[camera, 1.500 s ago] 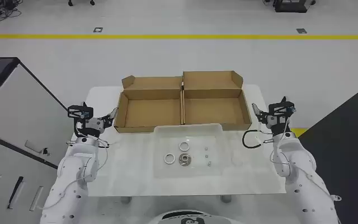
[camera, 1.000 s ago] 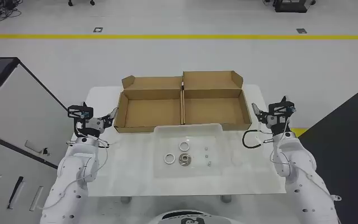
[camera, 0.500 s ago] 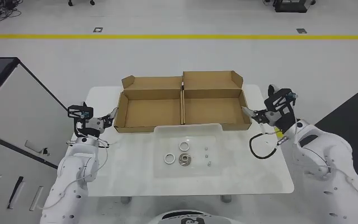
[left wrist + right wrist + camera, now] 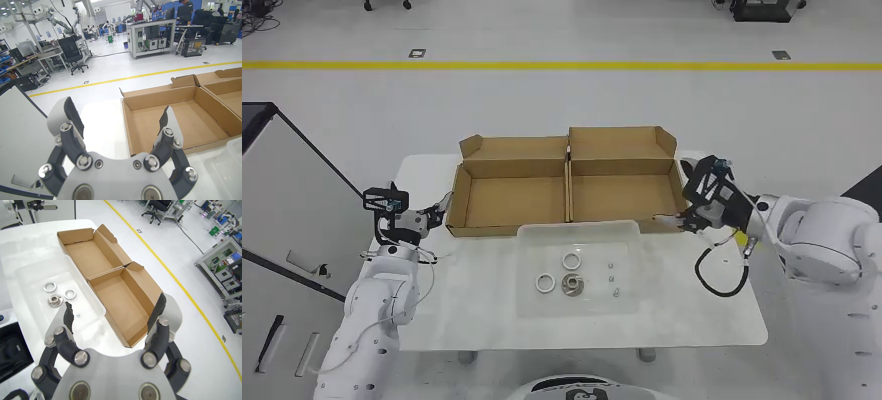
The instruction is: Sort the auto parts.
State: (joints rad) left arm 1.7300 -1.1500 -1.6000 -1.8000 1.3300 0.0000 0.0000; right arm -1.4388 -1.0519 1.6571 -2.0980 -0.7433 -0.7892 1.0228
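Tray (image 4: 525,300) holds 2 rings (image 4: 571,261) and 1 flanged hub (image 4: 572,284). Right gripper (image 4: 683,221) beside tray's far-right corner, jaws wide, empty. Left gripper (image 4: 442,207) left of tray, likewise wide.

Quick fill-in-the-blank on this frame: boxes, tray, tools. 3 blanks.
1. Both cardboard boxes are ____ inside.
2. The clear tray holds ____ metal rings and one flanged hub.
3. The left tool and the right tool are both ____, holding nothing.

Missing words: empty; two; open.
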